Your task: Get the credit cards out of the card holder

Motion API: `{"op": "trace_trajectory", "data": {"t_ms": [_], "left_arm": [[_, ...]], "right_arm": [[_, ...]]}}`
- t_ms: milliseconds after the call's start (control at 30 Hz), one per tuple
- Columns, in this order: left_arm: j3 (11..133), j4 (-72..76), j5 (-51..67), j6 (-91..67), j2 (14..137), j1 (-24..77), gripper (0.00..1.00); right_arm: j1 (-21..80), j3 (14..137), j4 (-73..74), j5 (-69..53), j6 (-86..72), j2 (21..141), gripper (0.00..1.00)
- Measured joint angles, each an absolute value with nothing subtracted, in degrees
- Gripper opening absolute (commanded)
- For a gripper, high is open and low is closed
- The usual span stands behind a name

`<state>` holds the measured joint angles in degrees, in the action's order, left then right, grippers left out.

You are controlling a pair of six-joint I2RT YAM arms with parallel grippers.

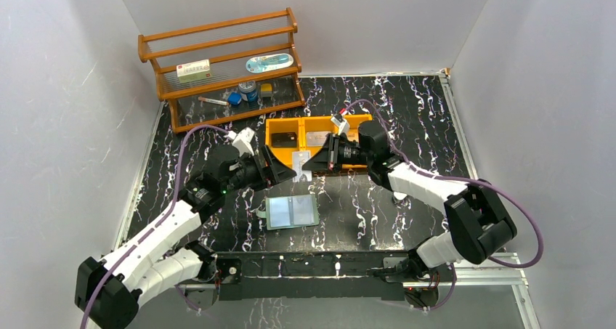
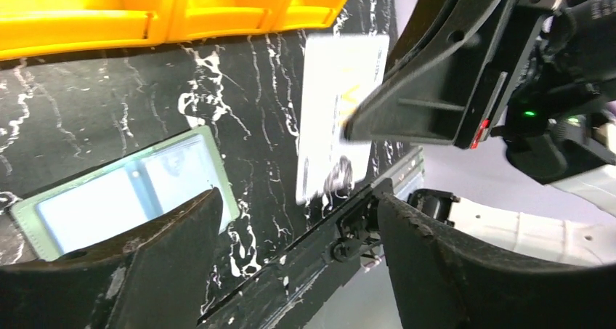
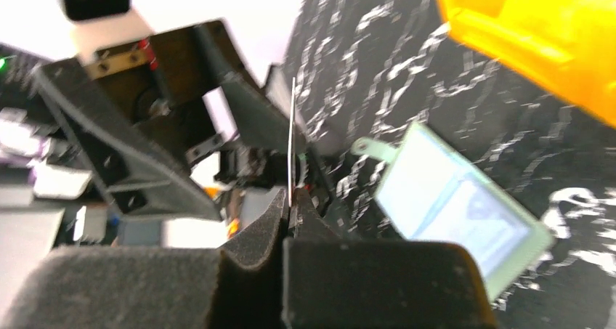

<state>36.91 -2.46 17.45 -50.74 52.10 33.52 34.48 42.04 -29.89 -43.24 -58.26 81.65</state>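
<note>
The pale teal card holder [image 1: 291,211] lies flat on the black marbled table, below both grippers. It also shows in the left wrist view [image 2: 123,198] and the right wrist view [image 3: 458,205]. My right gripper [image 1: 311,162] is shut on a white credit card [image 1: 301,159] and holds it above the table in front of the orange bin. The card faces the left wrist camera [image 2: 338,104] and is edge-on in the right wrist view [image 3: 292,133], pinched at the right gripper's tips [image 3: 290,202]. My left gripper [image 1: 283,171] is open and empty [image 2: 298,198], close to the card, not touching it.
The orange three-compartment bin [image 1: 319,120] stands just behind the grippers; a dark card [image 1: 285,135] and a silvery card [image 1: 317,138] lie in it. A wooden shelf [image 1: 225,67] with small items stands at the back left. White walls enclose the table.
</note>
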Motion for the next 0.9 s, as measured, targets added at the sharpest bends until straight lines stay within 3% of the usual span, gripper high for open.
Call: {"op": "trace_trajectory", "data": {"t_ms": [167, 233, 433, 900], "left_arm": [[37.87, -7.53, 13.32, -49.41, 50.35, 33.47, 0.90], [38.02, -9.15, 11.81, -48.99, 49.60, 33.47, 0.98], [38.57, -14.37, 6.83, -47.75, 47.75, 33.47, 0.98], [40.12, -23.18, 0.16, -45.21, 43.13, 33.47, 0.98]], "right_arm": [[34.33, 49.08, -12.60, -30.39, -45.89, 80.40, 0.00], [34.24, 52.18, -6.98, -23.77, -40.71, 80.36, 0.00], [34.17, 58.19, 0.82, -7.46, -24.64, 82.30, 0.01], [35.42, 66.37, 3.05, -2.11, 13.65, 95.88, 0.01]]}}
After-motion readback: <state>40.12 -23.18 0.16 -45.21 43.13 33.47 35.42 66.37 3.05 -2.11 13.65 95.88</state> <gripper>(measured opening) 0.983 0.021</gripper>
